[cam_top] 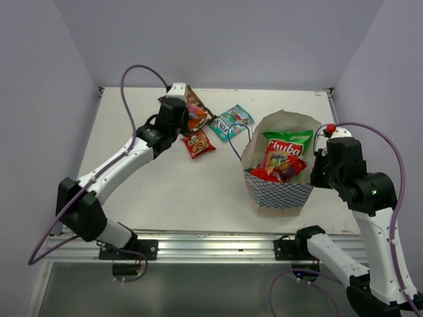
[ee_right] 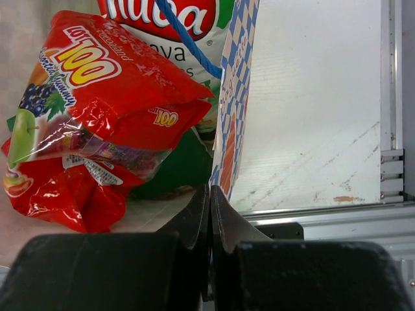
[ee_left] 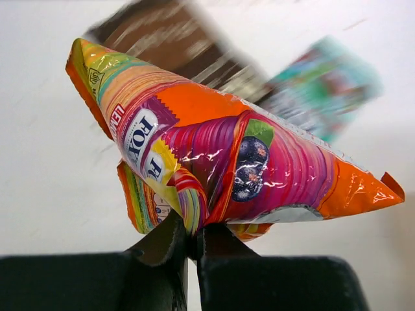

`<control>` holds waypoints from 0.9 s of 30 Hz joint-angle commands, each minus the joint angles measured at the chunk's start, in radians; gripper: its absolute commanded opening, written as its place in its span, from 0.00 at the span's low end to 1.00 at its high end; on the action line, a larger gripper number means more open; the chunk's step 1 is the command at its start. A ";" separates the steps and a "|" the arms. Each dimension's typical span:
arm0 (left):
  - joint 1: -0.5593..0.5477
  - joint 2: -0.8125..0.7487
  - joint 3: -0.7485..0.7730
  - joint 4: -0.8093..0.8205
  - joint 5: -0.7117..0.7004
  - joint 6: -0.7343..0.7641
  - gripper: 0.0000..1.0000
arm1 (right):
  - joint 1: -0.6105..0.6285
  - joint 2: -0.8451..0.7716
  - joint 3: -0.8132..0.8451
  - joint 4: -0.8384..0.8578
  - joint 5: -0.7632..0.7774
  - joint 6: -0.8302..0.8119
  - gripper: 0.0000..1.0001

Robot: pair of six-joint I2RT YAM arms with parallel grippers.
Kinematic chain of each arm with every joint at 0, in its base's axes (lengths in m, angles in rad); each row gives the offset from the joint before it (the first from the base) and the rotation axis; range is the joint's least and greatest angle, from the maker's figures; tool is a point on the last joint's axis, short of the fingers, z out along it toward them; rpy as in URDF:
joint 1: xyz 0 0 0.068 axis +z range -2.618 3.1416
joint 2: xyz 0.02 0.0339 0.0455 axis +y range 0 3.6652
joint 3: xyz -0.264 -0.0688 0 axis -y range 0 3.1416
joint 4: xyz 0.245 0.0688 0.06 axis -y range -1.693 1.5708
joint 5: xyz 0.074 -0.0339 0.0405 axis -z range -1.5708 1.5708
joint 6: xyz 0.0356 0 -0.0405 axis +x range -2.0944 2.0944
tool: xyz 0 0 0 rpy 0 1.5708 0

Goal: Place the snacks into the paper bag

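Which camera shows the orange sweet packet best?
The left wrist view: the orange sweet packet fills the frame, pinched by the left fingers. The top view shows only a small sliver of it; the right wrist view shows none.

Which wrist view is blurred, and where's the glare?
Left wrist: glossy orange sweet packet sharp with small glints; brown crisp bag and teal sweet packet behind it blurred. Right wrist: mostly sharp, glare streaks on the glossy red packet.
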 commanded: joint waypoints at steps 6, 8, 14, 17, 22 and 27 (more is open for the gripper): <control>-0.256 0.016 0.521 0.194 0.476 -0.108 0.00 | 0.002 -0.003 0.015 0.057 -0.056 -0.014 0.00; -0.334 0.106 0.593 0.168 0.482 -0.102 0.00 | 0.002 -0.006 0.008 0.063 -0.059 -0.010 0.00; -0.486 0.240 0.604 0.125 0.499 -0.082 0.00 | 0.002 -0.019 0.010 0.059 -0.045 -0.007 0.00; -0.511 0.268 0.569 0.122 0.521 -0.063 0.08 | 0.002 -0.025 0.002 0.054 -0.044 -0.008 0.00; -0.520 0.240 0.642 0.108 0.405 -0.017 0.89 | 0.002 -0.029 -0.015 0.056 -0.050 -0.004 0.00; -0.501 0.127 0.678 0.155 -0.071 0.130 0.97 | 0.002 -0.034 -0.022 0.051 -0.053 -0.002 0.00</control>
